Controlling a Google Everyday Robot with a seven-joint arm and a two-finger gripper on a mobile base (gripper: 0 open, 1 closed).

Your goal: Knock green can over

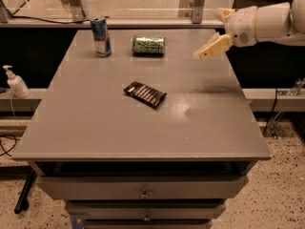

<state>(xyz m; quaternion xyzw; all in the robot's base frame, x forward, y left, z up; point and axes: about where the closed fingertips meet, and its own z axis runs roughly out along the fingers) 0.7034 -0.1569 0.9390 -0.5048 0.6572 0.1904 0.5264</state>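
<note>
Green can (pixel 148 45) lies sideways on tabletop (pixel 95 128); gripper (pixel 208 34) hovers well right, apparently open, empty.

We log the desk (pixel 95 128) top as matt grey with a faint sheen at right. Green can (pixel 148 45) and blue-and-silver can (pixel 100 36): glossy metal. Dark packet (pixel 145 94): shiny. Gripper (pixel 215 43), over the desk's far right edge: smooth cream plastic.

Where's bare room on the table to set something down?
The front half of the table, ahead of the packet, is bare, and so is the right side near the gripper, which hovers over the back right edge. The back left is crowded: the blue can stands beside the green can lying on its side.
</note>
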